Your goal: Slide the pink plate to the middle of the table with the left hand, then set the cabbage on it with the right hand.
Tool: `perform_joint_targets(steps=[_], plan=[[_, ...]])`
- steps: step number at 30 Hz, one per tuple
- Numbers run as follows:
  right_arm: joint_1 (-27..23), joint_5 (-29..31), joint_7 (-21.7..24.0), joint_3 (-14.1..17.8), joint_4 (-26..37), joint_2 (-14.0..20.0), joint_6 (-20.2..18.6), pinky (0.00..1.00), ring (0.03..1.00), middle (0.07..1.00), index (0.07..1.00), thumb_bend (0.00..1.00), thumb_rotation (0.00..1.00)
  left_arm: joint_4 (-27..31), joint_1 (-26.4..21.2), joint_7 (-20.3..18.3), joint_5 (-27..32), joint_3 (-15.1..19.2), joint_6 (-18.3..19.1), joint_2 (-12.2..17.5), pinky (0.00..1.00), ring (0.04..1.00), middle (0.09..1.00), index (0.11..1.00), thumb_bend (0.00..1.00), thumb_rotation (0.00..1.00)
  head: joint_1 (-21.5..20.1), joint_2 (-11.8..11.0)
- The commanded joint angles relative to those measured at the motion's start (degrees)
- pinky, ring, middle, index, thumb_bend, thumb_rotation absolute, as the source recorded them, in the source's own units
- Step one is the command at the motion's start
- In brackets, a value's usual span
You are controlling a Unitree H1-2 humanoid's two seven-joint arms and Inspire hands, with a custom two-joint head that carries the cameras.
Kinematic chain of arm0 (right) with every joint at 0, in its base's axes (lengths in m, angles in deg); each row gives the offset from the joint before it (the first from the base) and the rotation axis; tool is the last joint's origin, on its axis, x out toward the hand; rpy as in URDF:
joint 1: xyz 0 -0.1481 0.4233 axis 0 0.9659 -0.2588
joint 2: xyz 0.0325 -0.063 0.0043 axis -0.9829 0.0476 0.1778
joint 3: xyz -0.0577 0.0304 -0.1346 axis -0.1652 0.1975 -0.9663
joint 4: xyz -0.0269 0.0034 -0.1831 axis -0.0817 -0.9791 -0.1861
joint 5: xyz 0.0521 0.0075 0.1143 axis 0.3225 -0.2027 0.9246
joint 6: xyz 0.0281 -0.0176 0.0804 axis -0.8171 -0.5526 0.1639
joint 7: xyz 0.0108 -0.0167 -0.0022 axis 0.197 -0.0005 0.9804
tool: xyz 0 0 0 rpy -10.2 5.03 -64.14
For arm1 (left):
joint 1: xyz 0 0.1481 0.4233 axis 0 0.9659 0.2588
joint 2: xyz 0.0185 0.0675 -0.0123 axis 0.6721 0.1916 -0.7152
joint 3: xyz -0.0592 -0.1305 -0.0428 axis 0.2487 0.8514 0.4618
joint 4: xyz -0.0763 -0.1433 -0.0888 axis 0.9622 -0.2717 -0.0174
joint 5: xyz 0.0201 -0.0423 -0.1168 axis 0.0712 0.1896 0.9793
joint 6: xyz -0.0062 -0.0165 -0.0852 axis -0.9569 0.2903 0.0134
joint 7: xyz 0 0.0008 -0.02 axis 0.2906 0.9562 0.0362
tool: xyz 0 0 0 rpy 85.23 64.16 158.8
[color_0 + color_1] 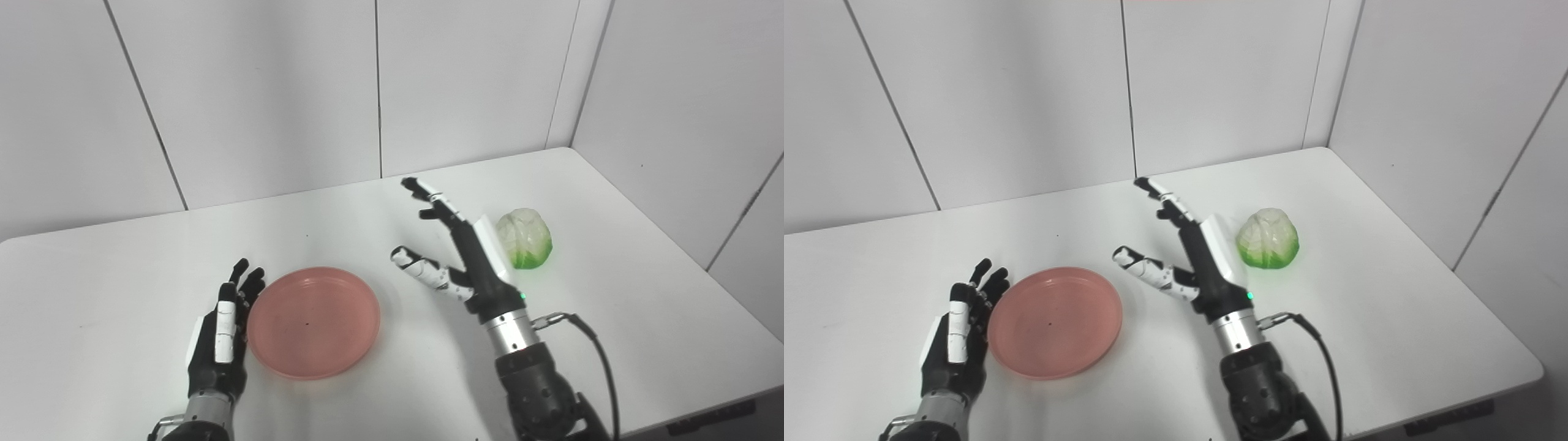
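A: How far along is it?
B: The plate (313, 322) lies empty, its rim at the left hand's (222, 340) fingertips; fingers straight, gripping nothing. Sliding looks done.
A: And the cabbage (524, 238)?
B: On the table (612, 318), just beyond the right hand (462, 257), fingers spread, empty. No readable writing anywhere.

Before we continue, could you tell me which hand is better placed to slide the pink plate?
Left. The left hand is open right beside the pink plate, at its left rim. The right hand is open beside the cabbage.
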Motion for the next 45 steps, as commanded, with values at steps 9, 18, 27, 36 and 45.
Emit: perform_joint_targets(steps=[9,18,27,36,45], plan=[[-5.62,-21.59,-1.18,-1.45,1.13,2.26,-0.72,1.00,0.968,0.889,0.836,0.79,0.98,-2.23,0.69,-1.54,0.55,0.20,-1.38,-0.28,0.95,0.922,0.869,0.943,0.98,0.93,0.36,-1.05],[-11.22,-23.48,12.71,2.13,1.76,10.57,-7.51,0.85,0.936,0.920,0.879,0.82,0.67,-2.13,0.69,-0.73,-0.95,-0.22,-1.23,-0.72,0.97,0.939,0.871,0.947,0.96,0.97,0.84,-1.12],[-22.00,-20.28,32.27,2.32,0.31,22.66,-15.03,0.82,0.950,0.932,0.888,1.00,0.51,-3.16,0.13,-0.66,-1.27,0.05,-1.64,-1.11,0.99,0.945,0.866,0.951,0.97,0.98,1.12,-1.47],[-29.98,-17.57,45.59,-0.44,-3.38,30.50,-18.64,0.67,0.905,0.950,0.885,1.00,0.30,-3.13,0.12,-0.47,-1.46,0.03,-1.77,-1.40,1.00,0.942,0.862,0.960,1.00,0.97,1.27,-1.36],[-34.53,-19.29,50.13,-4.50,-9.83,33.96,-19.14,0.64,0.831,0.883,0.870,1.00,0.30,-3.30,-0.37,-0.41,-0.67,0.62,-1.80,-1.53,1.00,0.945,0.865,1.000,1.00,0.93,1.49,-1.19]])
